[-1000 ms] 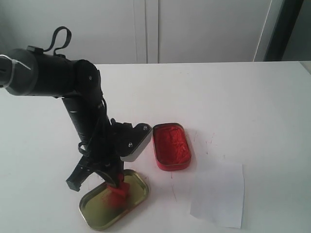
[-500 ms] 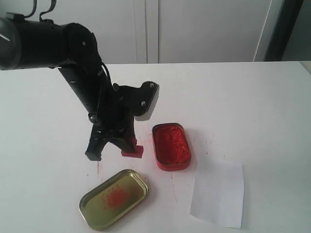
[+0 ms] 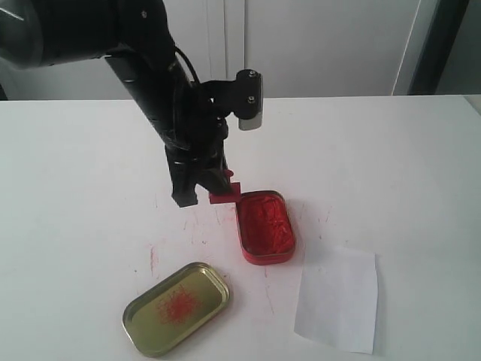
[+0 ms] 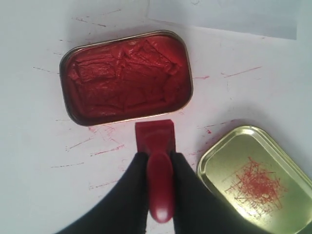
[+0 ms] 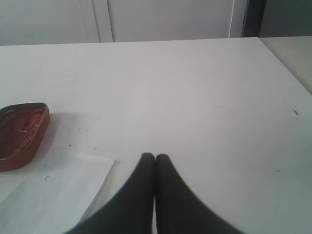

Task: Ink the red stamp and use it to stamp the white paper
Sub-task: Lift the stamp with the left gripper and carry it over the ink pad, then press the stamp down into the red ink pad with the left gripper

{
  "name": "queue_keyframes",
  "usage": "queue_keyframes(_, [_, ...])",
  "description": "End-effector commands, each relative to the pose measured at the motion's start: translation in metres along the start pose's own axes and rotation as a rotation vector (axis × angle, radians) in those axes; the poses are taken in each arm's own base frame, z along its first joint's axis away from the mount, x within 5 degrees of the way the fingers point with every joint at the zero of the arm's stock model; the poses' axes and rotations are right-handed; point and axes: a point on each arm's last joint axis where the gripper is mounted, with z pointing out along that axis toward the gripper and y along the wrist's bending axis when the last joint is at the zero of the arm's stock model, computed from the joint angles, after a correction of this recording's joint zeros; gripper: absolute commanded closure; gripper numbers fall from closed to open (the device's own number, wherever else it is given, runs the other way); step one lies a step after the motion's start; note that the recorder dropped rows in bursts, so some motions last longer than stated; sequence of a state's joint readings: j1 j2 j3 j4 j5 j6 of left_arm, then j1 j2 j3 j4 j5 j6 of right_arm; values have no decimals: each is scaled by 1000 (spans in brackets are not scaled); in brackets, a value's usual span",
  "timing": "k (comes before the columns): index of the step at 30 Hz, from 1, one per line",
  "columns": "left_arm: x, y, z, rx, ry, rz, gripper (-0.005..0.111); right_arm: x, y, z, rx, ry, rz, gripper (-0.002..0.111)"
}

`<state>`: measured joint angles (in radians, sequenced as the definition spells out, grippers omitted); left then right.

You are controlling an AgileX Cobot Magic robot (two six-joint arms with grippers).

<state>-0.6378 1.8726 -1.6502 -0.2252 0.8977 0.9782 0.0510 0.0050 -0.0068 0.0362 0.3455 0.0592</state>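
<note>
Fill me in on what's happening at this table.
The left claw grips the red stamp by its knob, holding it just beside the open red ink tin, not yet on the ink. The gold lid, smeared red, lies nearby. The white paper lies next to the tin with no stamp print visible. The right claw is shut on nothing, away from the work.

free: tabletop (image 3: 391,165) right of ink tin (image 3: 264,227) | obstacles: gold lid (image 3: 176,307) front-left, white paper (image 3: 337,298) front-right

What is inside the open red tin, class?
Rough, creased red ink paste lies in the red tin, well below its rim. The paste covers the tin's floor, so that cannot be seen.
</note>
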Motion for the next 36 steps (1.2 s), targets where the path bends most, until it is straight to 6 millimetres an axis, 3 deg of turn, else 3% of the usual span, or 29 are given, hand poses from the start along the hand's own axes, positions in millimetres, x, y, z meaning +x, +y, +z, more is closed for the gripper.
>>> queue_keyframes(1, [-5, 8, 9, 60, 32, -61, 107, 2, 0, 0, 2, 0, -5, 108])
queue_keyframes(11, [-25, 28, 39, 89, 105, -117, 107, 2, 0, 0, 2, 0, -5, 108])
queue_keyframes(21, [-53, 26, 71, 81, 126, -103, 107, 2, 0, 0, 2, 0, -5, 108])
queue_keyframes(36, [-55, 30, 98, 75, 139, -121, 107, 2, 0, 0, 2, 0, -5, 108])
